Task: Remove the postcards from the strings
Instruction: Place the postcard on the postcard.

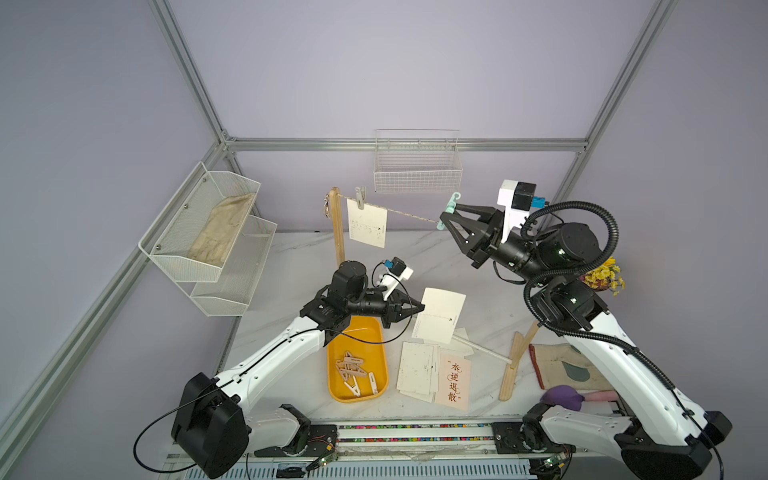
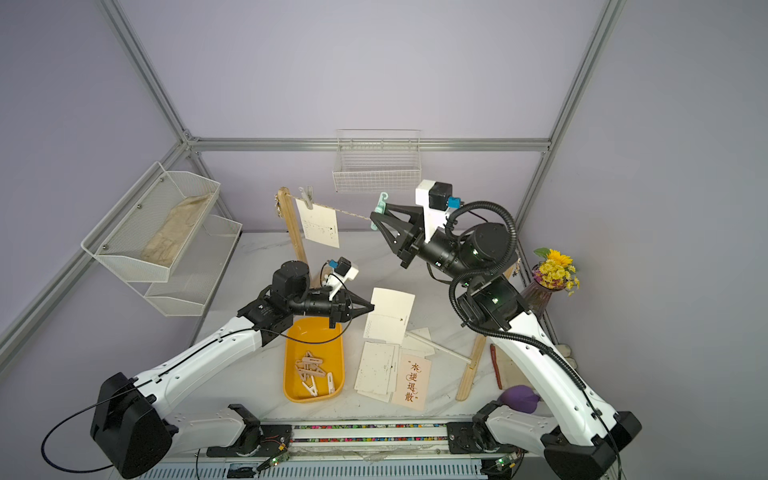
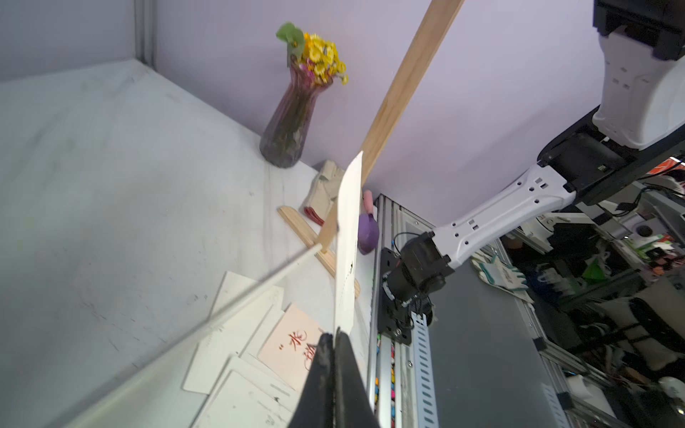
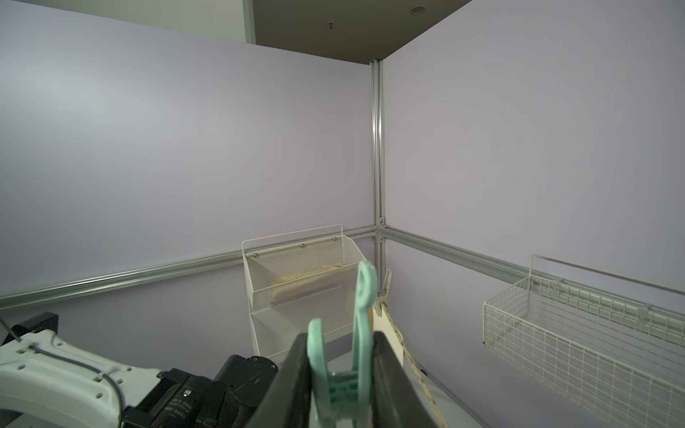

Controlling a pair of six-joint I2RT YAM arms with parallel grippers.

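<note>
In both top views, the left gripper (image 1: 419, 308) pinches one edge of a loose postcard (image 1: 441, 316) in the air above the pile of postcards (image 1: 419, 369) on the table, right of the yellow tray (image 1: 361, 398). So slight a hold could let the card flutter wide of the pile or into the tray. Far behind, the right gripper (image 1: 445, 219) squeezes a mint peg (image 1: 451, 205) at the right end of the string (image 1: 409, 214), while the last hanging postcard (image 1: 368, 223) dangles under a grey peg (image 1: 360, 196) beside the left post (image 1: 338, 237). Whether the mint peg bites the cord cannot be told, and a tug here could drag the light stand over. The left wrist view shows the loose postcard (image 3: 348, 237) edge-on, caught only at its end by the closed fingertips (image 3: 322, 355), with the white rod (image 3: 259, 283) near it, a likely snag on the way down. The right wrist view shows the mint peg (image 4: 361, 307) pressed between the jaws and the string (image 4: 412, 357) running just beside them; if the peg slips, it could spring away.
</note>
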